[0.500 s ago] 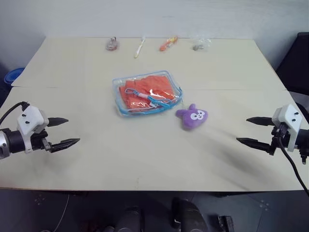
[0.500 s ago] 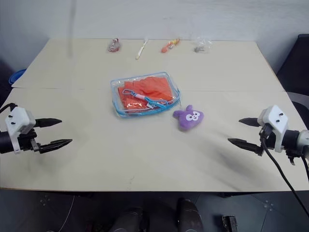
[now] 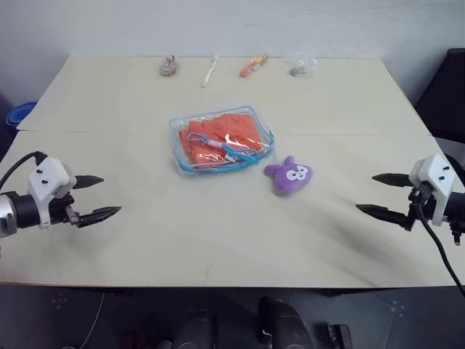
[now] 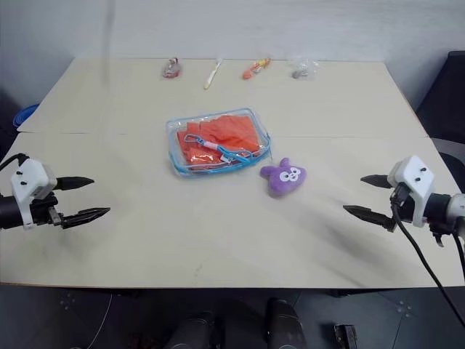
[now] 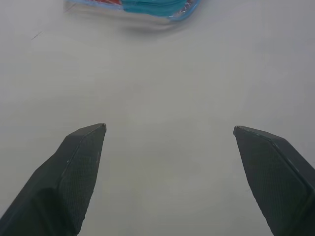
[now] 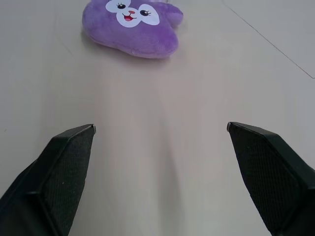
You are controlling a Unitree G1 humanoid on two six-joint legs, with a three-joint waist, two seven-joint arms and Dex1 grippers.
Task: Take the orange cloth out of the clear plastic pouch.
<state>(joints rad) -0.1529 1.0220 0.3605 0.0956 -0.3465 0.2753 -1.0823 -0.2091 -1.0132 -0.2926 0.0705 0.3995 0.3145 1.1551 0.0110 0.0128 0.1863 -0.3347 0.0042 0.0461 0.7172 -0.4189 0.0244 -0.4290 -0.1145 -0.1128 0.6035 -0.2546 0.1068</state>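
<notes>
The table is carrying the clear plastic pouch at its centre, with the orange cloth lying inside. The approach step is not yet begun: the left claw and right claw are hovering wide open and empty, well apart from it. Next: pin the pouch, then extract the cloth. The purple plush toy, just beside the pouch, is obstructing the right approach.

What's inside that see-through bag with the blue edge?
Inside the clear plastic pouch lies the folded orange cloth, with a blue clip and a small pale piece on top. Whatever lies under the cloth is hidden.
</notes>
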